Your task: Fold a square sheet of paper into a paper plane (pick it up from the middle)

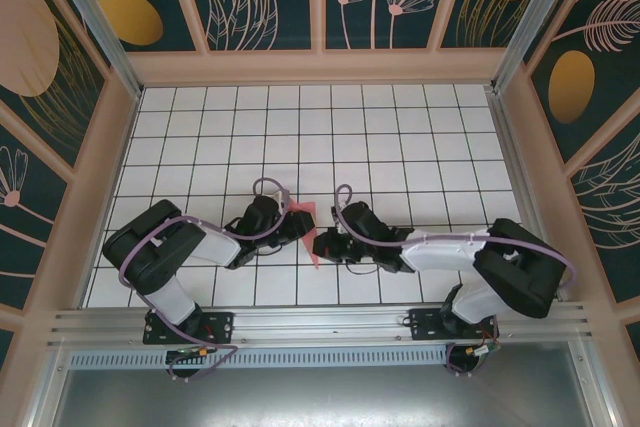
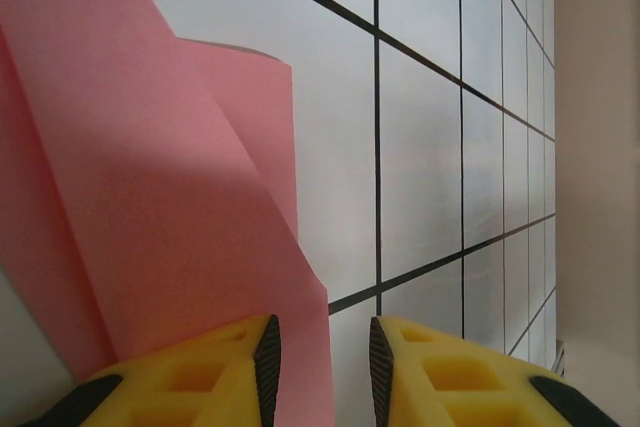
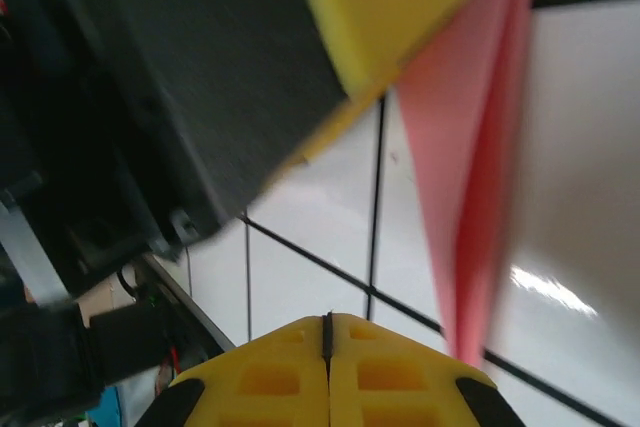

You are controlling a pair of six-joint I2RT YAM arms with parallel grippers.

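The folded pink paper plane [image 1: 307, 227] stands on edge between the two grippers, its sharp tip pointing toward the near table edge. In the left wrist view the paper plane [image 2: 150, 197] rises in creased layers, and its lower edge runs into the gap of my left gripper [image 2: 322, 367]. The jaws stand apart, partly open, and the paper rests against the left fingertip [image 2: 262, 362]. My right gripper [image 3: 328, 332] is shut with nothing in it, and the paper plane [image 3: 480, 187] hangs just to its left. In the top view my right gripper [image 1: 322, 245] sits beside the plane's tip.
The white grid table [image 1: 400, 147] spreads out behind the arms, walled in by patterned panels. The left gripper's yellow finger [image 3: 385, 2] and black body loom close in the right wrist view. The near metal rail [image 1: 320, 322] runs along the front.
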